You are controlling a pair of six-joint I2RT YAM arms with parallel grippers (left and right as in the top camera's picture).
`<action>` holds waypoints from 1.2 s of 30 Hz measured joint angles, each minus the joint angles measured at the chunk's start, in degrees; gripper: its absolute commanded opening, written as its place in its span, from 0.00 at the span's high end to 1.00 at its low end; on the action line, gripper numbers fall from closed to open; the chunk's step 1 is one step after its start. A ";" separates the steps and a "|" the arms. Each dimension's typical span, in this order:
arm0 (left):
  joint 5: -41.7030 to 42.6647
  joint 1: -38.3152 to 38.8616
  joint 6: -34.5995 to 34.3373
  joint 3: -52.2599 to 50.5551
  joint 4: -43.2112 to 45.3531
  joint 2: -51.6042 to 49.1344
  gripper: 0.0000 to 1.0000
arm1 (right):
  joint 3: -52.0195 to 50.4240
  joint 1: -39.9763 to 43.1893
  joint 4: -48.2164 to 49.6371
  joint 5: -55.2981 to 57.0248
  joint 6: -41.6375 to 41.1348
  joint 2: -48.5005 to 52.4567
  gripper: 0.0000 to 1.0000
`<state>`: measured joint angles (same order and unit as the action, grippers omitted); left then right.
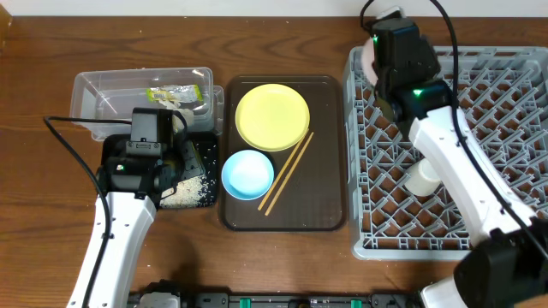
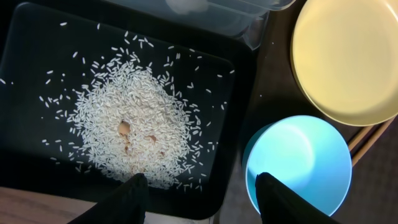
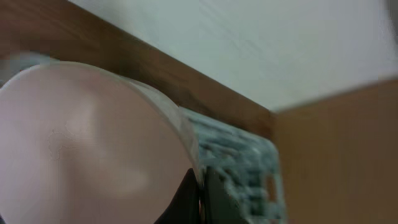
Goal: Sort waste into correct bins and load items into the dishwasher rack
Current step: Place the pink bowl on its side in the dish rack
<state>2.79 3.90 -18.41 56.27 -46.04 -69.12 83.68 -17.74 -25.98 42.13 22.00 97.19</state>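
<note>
My left gripper (image 1: 163,145) is open and empty, held above the black tray (image 2: 37,37) of loose rice (image 2: 130,118), its fingers (image 2: 200,190) straddling the tray's near right corner. The clear tub (image 1: 94,85) holds the green-and-yellow wrapper (image 1: 175,92) and something white (image 2: 186,5). The yellow plate (image 1: 271,115), light-blue bowl (image 1: 247,173) and chopsticks (image 1: 287,171) lie on the brown tray. My right gripper (image 1: 381,64) is shut on the rim of the pale pink bowl (image 3: 87,143) at the far left corner of the grey rack (image 1: 505,103). A small pale cup (image 1: 422,180) lies in the rack.
The brown serving tray (image 1: 325,197) sits between the bins and the rack. The blue bowl (image 2: 298,162) and the plate (image 2: 348,56) lie just right of the black tray. Bare wooden table runs along the front and far left.
</note>
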 measured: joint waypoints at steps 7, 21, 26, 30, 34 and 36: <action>0.00 0.00 0.00 0.00 0.00 0.00 0.41 | 0.00 1.18 0.72 8.48 1.03 6.43 0.99; 0.00 0.00 0.00 0.00 0.00 0.00 0.42 | 0.02 -0.55 2.67 18.97 -1.73 12.61 0.96; 0.00 0.00 0.00 0.00 0.00 0.00 0.42 | 0.17 -3.39 0.50 18.84 -2.29 13.07 0.92; 0.00 0.00 0.00 0.00 0.00 0.00 0.42 | 0.15 -4.55 -1.40 17.05 -2.84 14.01 0.91; 0.00 0.00 0.00 0.00 0.00 0.00 0.42 | 0.17 -4.76 -4.74 15.72 -4.76 14.03 0.82; 0.00 -0.02 0.00 0.00 -0.02 0.00 0.41 | 0.17 -5.01 -7.34 14.64 -7.17 14.03 0.72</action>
<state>2.79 3.88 -18.41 56.27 -46.06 -69.12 83.85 -22.74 -33.32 56.77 14.83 111.22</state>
